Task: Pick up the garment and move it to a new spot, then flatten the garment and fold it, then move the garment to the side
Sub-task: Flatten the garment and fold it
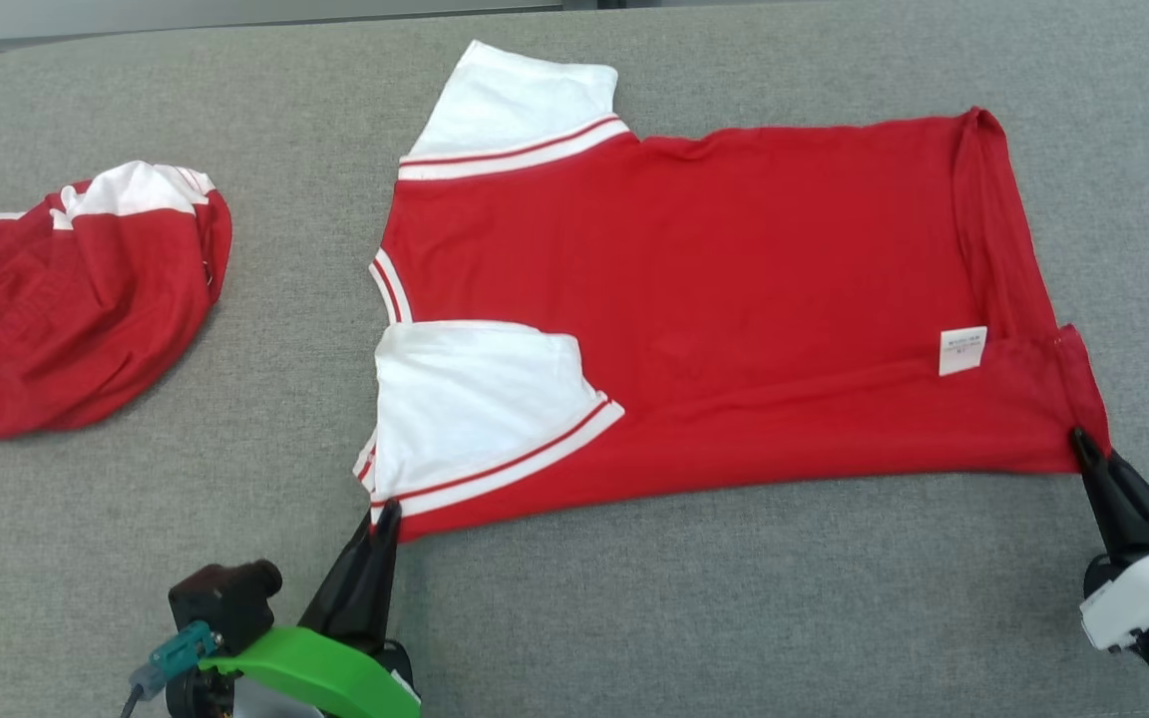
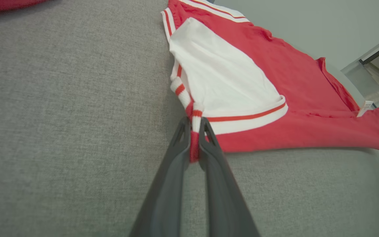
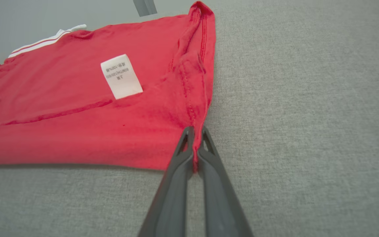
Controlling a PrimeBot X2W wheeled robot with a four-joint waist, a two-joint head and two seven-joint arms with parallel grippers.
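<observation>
A red garment (image 1: 714, 299) with white sleeves lies spread flat on the grey surface, collar to the left, hem to the right, near sleeve folded onto the body. My left gripper (image 1: 390, 511) is shut on the near shoulder corner by the striped cuff (image 2: 194, 128). At the near hem corner my right gripper (image 1: 1078, 439) is shut on the red fabric (image 3: 194, 144). A white care label (image 1: 962, 350) shows near the hem, also clear in the right wrist view as the label (image 3: 121, 76).
A second red and white garment (image 1: 76, 299) lies bunched at the left of the grey padded table (image 1: 734, 618). The table's rounded far edge (image 1: 235, 30) runs along the top. Bare grey cloth lies in front of the shirt.
</observation>
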